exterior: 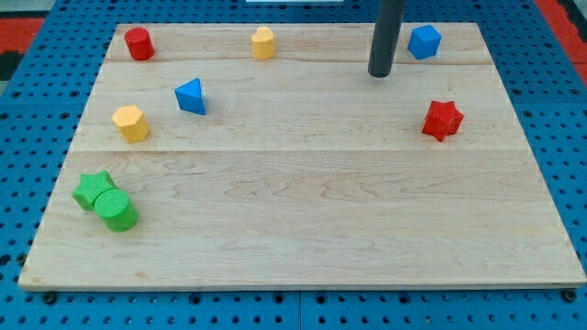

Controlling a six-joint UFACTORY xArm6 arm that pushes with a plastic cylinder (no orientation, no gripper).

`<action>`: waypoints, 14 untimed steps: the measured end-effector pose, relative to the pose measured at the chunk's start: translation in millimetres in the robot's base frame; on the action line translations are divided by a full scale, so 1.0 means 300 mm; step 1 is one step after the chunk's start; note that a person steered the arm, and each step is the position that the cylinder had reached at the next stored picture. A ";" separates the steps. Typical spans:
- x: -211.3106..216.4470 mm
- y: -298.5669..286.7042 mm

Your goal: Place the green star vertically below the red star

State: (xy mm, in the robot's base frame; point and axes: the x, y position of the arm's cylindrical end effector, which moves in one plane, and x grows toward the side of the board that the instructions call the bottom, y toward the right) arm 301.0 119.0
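Observation:
The green star (pixel 92 188) lies near the board's left edge, low in the view, touching a green cylinder (pixel 117 210) at its lower right. The red star (pixel 442 119) lies at the view's right, in the upper half. My tip (pixel 381 73) is near the view's top, up and left of the red star, left of a blue block (pixel 424 41). It is far from the green star and touches no block.
A red cylinder (pixel 138 43) sits at the top left and a yellow block (pixel 263 43) at the top middle. A blue triangle (pixel 191 95) and a yellow hexagon (pixel 131 123) lie at the left. The wooden board (pixel 303 220) rests on a blue pegboard.

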 end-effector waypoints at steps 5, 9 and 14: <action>1.040 -0.787; 0.824 -1.393; 0.816 -1.072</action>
State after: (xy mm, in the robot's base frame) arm 545.9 -202.7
